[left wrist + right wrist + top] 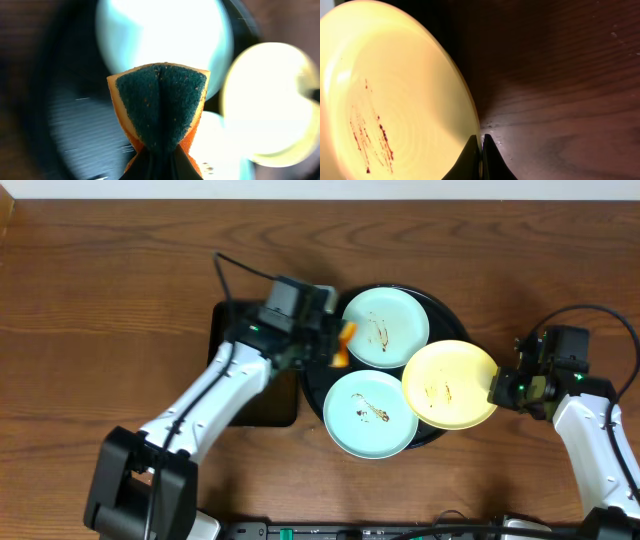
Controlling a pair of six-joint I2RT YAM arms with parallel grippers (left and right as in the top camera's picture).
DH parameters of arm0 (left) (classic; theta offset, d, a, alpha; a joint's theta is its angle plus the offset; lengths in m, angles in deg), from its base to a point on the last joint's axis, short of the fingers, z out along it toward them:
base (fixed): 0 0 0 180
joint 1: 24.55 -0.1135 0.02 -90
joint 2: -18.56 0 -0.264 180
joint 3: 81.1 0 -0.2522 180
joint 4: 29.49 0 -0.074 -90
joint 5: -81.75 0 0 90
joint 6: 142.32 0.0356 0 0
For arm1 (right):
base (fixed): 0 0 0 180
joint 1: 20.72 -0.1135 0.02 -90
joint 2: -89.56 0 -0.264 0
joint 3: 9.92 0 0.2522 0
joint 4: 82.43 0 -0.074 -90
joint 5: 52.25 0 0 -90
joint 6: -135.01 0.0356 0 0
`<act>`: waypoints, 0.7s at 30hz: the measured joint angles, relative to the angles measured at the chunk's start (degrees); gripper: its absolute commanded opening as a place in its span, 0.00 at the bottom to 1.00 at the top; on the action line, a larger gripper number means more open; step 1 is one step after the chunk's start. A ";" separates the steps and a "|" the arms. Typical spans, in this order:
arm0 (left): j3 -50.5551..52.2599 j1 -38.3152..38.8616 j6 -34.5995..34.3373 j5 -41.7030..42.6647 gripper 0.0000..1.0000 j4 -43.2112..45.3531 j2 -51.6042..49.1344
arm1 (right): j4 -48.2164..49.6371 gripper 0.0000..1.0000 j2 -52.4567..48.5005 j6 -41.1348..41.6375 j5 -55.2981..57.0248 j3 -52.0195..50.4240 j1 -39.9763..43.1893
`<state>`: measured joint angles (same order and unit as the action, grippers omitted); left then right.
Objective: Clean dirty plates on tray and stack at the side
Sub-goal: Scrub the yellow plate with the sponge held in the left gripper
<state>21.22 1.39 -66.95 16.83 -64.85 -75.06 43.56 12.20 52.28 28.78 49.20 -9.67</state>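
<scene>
Three plates sit over the round black tray (314,388): a mint-blue plate (385,327) at the back, a second mint-blue plate (370,413) at the front, and a yellow plate (449,383) at the right, tilted and overlapping the tray's rim. All carry brown smears. My right gripper (497,390) is shut on the yellow plate's (390,95) right rim, fingers (481,155) pinching the edge. My left gripper (335,343) is shut on an orange sponge (159,107) with a dark green scrub face, held over the tray's left side beside the back plate (165,40).
A smaller rectangular black tray (262,408) lies left of the round one, partly under my left arm. Bare wooden table (100,310) extends on both sides. Cables loop near each arm's base.
</scene>
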 measured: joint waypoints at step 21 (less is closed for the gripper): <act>-0.13 20.28 -13.40 2.03 0.07 24.94 -7.78 | -1.29 0.01 0.00 6.34 9.33 -0.48 -0.68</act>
<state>21.09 21.67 -80.35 18.86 -39.92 -82.85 42.27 12.20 58.62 38.11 48.72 -10.34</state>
